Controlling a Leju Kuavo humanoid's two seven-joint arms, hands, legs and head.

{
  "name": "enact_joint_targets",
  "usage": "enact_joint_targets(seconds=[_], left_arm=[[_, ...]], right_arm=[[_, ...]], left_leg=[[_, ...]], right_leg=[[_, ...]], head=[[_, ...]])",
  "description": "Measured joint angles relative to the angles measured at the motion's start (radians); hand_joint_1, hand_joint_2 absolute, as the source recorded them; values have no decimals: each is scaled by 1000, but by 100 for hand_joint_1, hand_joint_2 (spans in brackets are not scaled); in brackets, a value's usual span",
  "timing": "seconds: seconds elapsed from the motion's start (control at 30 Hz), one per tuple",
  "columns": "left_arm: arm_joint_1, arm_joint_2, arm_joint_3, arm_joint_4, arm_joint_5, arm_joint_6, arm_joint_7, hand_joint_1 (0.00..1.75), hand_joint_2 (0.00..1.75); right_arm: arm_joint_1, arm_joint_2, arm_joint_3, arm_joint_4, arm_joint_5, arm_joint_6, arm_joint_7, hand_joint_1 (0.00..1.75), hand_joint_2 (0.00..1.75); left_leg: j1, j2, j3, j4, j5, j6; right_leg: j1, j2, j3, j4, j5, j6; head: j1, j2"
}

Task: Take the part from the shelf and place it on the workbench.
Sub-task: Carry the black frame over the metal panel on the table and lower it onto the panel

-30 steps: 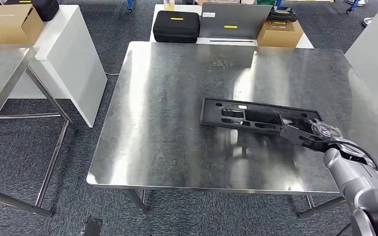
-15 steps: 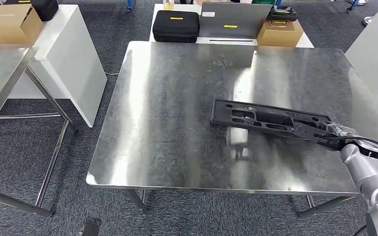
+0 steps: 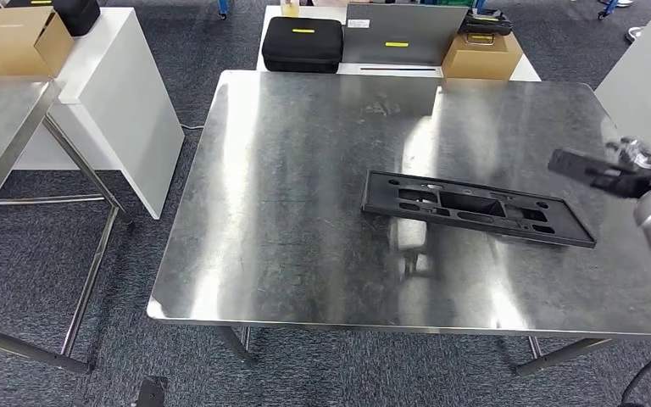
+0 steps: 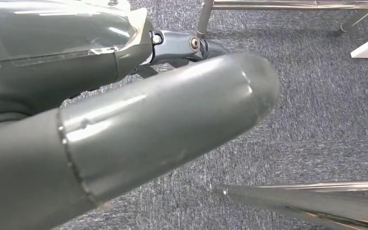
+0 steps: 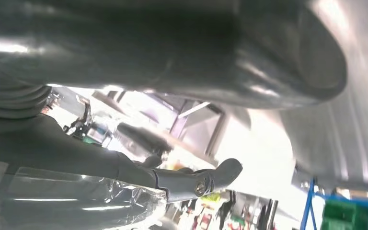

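- On the steel worktop (image 3: 305, 212) the black part (image 3: 477, 208) lies flat.
- Right hand (image 3: 612, 169) hovers apart from it, fingers extended, holding nothing.
- Left hand is open, holding nothing.

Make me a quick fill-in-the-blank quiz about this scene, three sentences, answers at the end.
1. The black part lies flat on the steel ____.
2. The right robot hand hovers beside the part and holds ____.
3. Behind the workbench, a black case sits on a ____ table.

Missing words: workbench; nothing; white
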Motion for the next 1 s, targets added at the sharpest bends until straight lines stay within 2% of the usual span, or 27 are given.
enact_joint_targets(seconds=[0.23, 0.43, 0.53, 0.6, 0.7, 0.77, 0.8, 0.87, 0.9, 0.93, 1.0], left_arm=[[0, -9, 14, 0, 11, -7, 0, 0, 0], [3, -23, 32, 0, 28, -12, 4, 0, 0], [5, -31, 42, 0, 40, -15, 4, 0, 0], [9, -38, 54, 0, 54, -10, 4, 0, 0], [16, -49, 73, 0, 65, -2, 6, 0, 0], [18, -53, 81, 0, 63, -2, 9, 0, 0], [18, -55, 84, 0, 61, -2, 10, 0, 0], [22, -59, 90, 0, 54, -2, 15, 0, 0], [26, -61, 93, 0, 51, -1, 19, 0, 0], [30, -62, 96, 1, 47, 0, 22, 0, 0], [31, -63, 99, 1, 37, 0, 27, 0, 0]], right_arm=[[-80, -8, 26, -3, 44, 34, 23, 0, 0], [-181, -38, 62, -4, 73, 63, 34, 0, 0], [-183, -75, 68, -19, 51, 1, 43, 0, 0], [-144, -131, 60, -53, -5, -84, 46, 0, 0], [-29, -236, 25, -139, -116, -168, 45, 0, 0], [91, -308, -11, -213, -201, -212, 63, 0, 0], [194, -353, -44, -268, -255, -254, 75, 0, 0], [479, -421, -160, -413, -335, -333, 73, 0, 0], [634, -428, -249, -499, -336, -351, 47, 0, 0], [769, -407, -357, -587, -304, -343, -2, 0, 0], [969, -293, -636, -775, -186, -276, -174, 0, 0]], left_leg=[[0, 0, -1, 0, 0, 0], [-1, 0, -2, 0, 0, 0], [-1, -1, -1, 1, 0, 0], [0, -7, -1, 1, 0, 1], [-1, -16, -2, 1, -1, 2], [-1, -18, 0, 2, -3, 5], [1, -22, 2, 2, -5, 7], [7, -36, 7, 2, -13, 9], [9, -43, 8, 2, -17, 7], [10, -46, 9, 2, -21, 6], [9, -47, 11, 3, -25, 4]], right_leg=[[-1, 0, -1, 0, 0, 0], [-1, 0, -2, 0, 0, 0], [-1, -1, -2, -1, 0, 0], [-1, -6, -1, -1, -1, 1], [-1, -15, 3, -2, -4, 5], [-1, -17, 1, -3, -5, 7], [1, -21, 6, -5, -9, 8], [8, -34, 24, -8, -17, 10], [11, -41, 35, -9, -21, 9], [13, -44, 40, -9, -23, 8], [11, -45, 41, -9, -27, 8]], head=[[0, 0], [0, 0], [0, 0], [0, 0], [1, 0], [-1, 0], [-1, 0], [2, 0], [6, 0], [8, 0], [9, 0]])
